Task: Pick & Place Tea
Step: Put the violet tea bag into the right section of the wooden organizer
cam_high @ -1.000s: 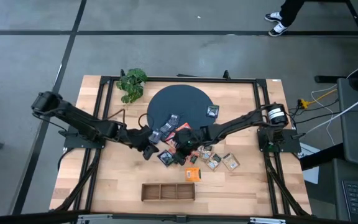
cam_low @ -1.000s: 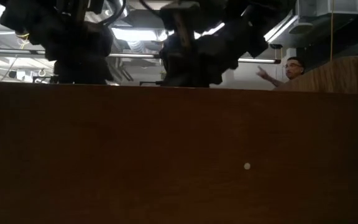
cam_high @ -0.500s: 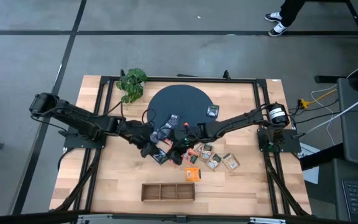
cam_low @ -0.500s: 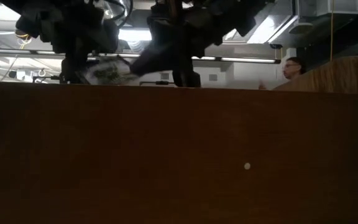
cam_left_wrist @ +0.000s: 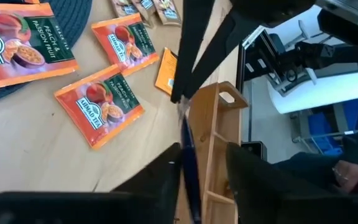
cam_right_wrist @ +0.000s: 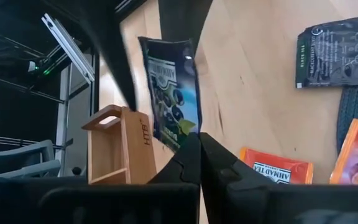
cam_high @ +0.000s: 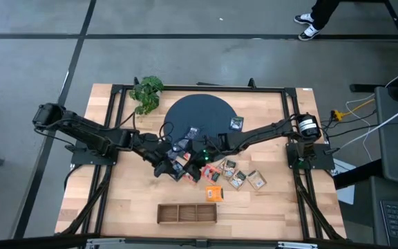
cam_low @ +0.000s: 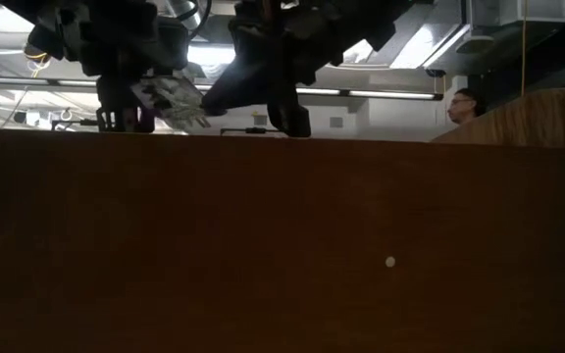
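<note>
Wooden table (cam_high: pixel 116 200) took up the middle and lower part of the high view, with a dark round mat (cam_high: pixel 199 114) on its far half, a leafy plant (cam_high: pixel 146 93) at the far left corner and a three-compartment tray (cam_high: pixel 186 212) along the near edge. Both arms reached in to meet at the middle, just near of the mat. The left gripper (cam_high: pixel 171 164) and right gripper (cam_high: pixel 192 158) were almost touching there.

The right gripper's fingers were pressed together, pinching the lower corner of a blue sachet (cam_right_wrist: pixel 171 99). The sachet stood up out of the grip, clear of the table, with its printed face toward the right wrist camera. In the left wrist view the same sachet showed edge-on as a thin blue line. It ran lengthwise down the gap between that arm's fingers (cam_left_wrist: pixel 160 180). Those fingers were spread on either side of it, and I could not see either pad touching it.

So the sachet's flat faces were turned toward the left pads, and closing them would probably catch it squarely. The likely risk was the right hold letting go before the left one was firm.

Loose red-orange and beige sachets (cam_high: pixel 237 178) lay on the table just right of the grippers. The tray sat near of both grippers, slightly to their right, and neither arm looked clearly closer to it.
</note>
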